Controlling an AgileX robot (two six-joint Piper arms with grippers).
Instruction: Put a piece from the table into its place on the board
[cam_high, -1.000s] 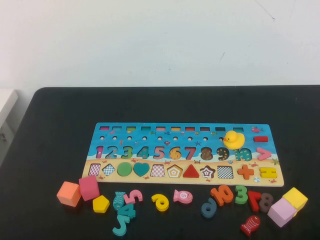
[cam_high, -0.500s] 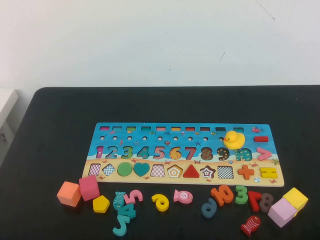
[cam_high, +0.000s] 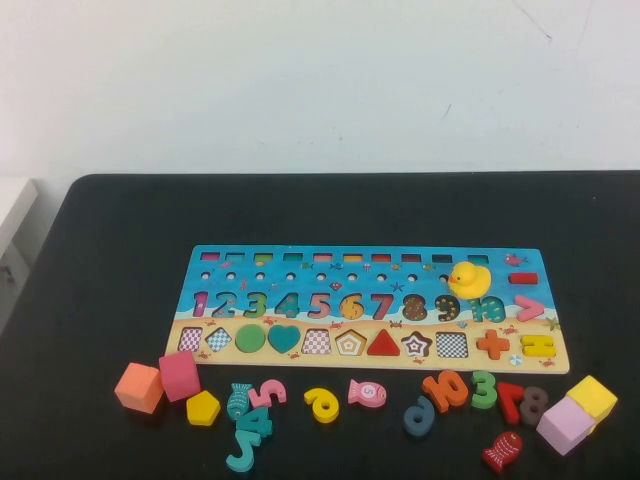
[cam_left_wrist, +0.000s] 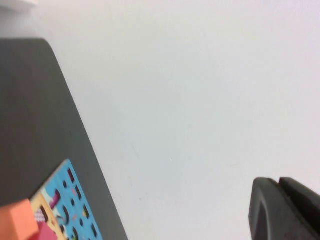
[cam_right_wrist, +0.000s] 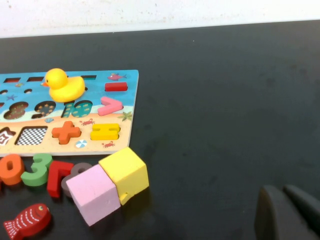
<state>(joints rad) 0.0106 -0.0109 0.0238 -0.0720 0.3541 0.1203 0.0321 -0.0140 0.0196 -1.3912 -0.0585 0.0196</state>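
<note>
The number-and-shape board (cam_high: 505, 275) lies in the middle of the black table. Loose pieces lie in a row in front of it, among them a yellow pentagon (cam_high: 203, 408), a pink 5 (cam_high: 270, 391), a yellow 6 (cam_high: 321, 404), an orange 10 (cam_high: 445, 388) and a green 3 (cam_high: 484, 389). Neither arm shows in the high view. My left gripper (cam_left_wrist: 276, 182) is shut and empty, raised off the table's left side, facing the white wall. My right gripper (cam_right_wrist: 282, 190) is shut and empty above bare table, right of the board (cam_right_wrist: 127, 107).
A yellow rubber duck (cam_high: 467, 279) sits on the board's right part. An orange cube (cam_high: 138, 387) and a pink-red cube (cam_high: 179, 375) stand front left. A lilac cube (cam_high: 565, 424) and a yellow cube (cam_high: 592, 396) stand front right, beside a red fish (cam_high: 502, 450).
</note>
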